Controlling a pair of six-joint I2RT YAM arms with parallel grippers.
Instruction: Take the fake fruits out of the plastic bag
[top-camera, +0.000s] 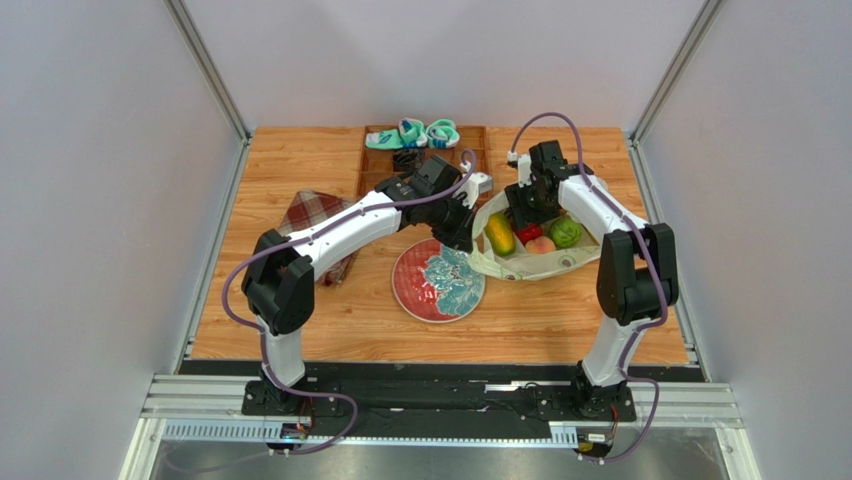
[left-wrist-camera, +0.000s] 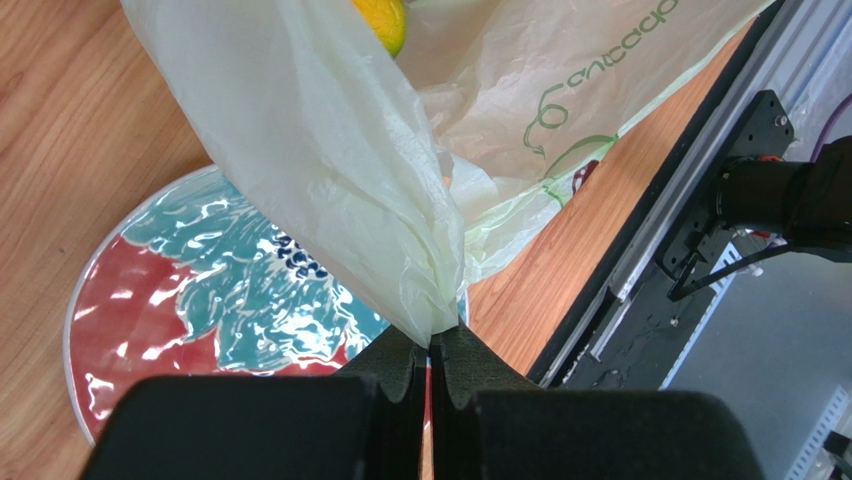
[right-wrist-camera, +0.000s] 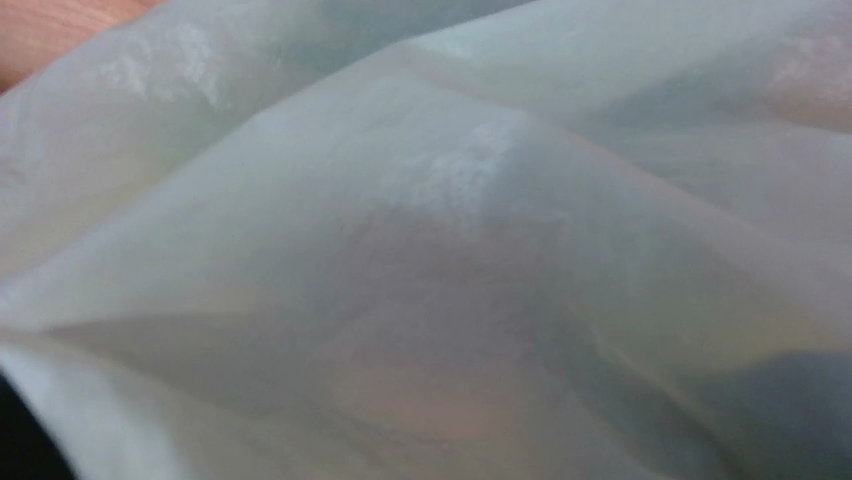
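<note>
Left wrist shows the plastic bag (left-wrist-camera: 330, 170) pinched between the left fingers (left-wrist-camera: 398, 370).

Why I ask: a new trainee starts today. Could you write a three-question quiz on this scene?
1. True or false: the left gripper is shut on an edge of the plastic bag.
2. Multiple choice: the fake fruits in view are A) all in the plastic bag, B) half taken out, C) all taken out.
3. Fill in: the fruit nearest the left gripper in the top view is the ____ mango.
Key: 1 true; 2 A; 3 yellow.
</note>
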